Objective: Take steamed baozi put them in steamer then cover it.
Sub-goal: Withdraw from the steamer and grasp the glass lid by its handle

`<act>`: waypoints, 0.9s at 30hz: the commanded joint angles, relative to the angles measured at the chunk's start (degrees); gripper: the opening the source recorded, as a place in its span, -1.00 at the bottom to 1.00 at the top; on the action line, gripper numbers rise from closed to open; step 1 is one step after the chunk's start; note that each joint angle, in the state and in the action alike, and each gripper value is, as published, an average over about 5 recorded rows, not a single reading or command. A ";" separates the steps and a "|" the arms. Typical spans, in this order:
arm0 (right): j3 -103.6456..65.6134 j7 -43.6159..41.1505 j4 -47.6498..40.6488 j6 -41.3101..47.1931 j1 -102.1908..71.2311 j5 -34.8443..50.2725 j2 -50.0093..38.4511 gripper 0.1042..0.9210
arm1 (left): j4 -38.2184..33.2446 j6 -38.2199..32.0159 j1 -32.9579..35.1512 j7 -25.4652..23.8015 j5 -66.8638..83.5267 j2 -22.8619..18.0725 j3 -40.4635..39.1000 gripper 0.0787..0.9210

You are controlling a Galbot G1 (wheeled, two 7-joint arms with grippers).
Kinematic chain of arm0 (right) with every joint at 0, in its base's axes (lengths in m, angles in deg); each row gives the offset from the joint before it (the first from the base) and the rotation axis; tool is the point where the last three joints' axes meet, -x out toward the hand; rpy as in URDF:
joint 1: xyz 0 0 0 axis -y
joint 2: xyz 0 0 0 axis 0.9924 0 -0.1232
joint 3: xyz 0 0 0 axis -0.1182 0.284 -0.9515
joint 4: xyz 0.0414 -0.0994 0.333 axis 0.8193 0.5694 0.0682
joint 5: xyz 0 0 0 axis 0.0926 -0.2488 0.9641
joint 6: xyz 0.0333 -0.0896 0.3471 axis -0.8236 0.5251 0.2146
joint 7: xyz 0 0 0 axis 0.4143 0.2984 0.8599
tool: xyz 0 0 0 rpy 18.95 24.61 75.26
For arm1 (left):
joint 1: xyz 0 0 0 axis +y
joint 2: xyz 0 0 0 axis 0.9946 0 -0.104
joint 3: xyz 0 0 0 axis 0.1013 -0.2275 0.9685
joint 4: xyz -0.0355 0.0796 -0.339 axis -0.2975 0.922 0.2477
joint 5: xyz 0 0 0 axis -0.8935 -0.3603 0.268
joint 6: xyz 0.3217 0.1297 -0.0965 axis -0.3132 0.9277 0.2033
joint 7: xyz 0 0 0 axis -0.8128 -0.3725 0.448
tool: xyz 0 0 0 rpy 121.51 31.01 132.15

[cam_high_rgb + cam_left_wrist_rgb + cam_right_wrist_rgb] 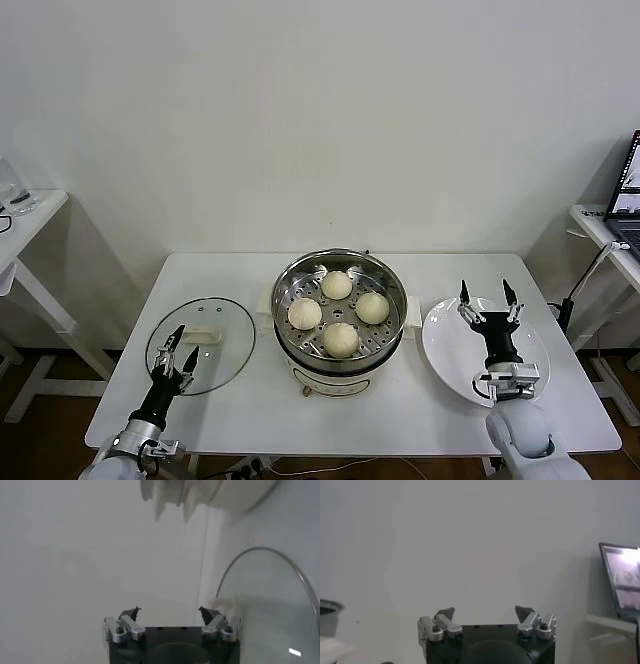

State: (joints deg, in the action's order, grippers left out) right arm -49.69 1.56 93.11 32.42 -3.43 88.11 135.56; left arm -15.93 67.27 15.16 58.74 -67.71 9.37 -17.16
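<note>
No readable text anywhere: no label, brand or number shows on the steamer (340, 300) or cover (201, 345), and the laptop (621, 580) screen is too blurred to read.

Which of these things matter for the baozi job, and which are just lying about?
Job: four steamed baozi in the steamer; cover lying left of it, beneath the open left gripper.
Lying about: white plate under the open right gripper; laptop on side table.

The left pincer (169, 611) gapes beside the cover (272, 615), steamer (240, 495) beyond.
</note>
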 commanded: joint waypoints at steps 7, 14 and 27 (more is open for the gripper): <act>-1.84 -0.56 0.02 -0.55 -3.70 -1.56 2.04 0.76 | 10.70 -0.61 -8.74 2.90 -8.45 -1.69 -1.26 0.77; -1.92 -0.75 0.16 -0.61 -3.78 -1.92 1.80 0.76 | 13.26 -0.20 -11.17 3.93 -9.89 -2.30 -1.20 0.77; -1.86 -1.13 0.21 -0.83 -4.11 -2.84 1.81 0.76 | 16.81 0.51 -14.31 3.94 -10.56 -3.04 -1.81 0.77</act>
State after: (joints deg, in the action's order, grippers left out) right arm -51.35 0.48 93.36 31.66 -7.22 85.50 137.16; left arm -1.82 67.53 3.17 62.23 -77.20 6.68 -18.68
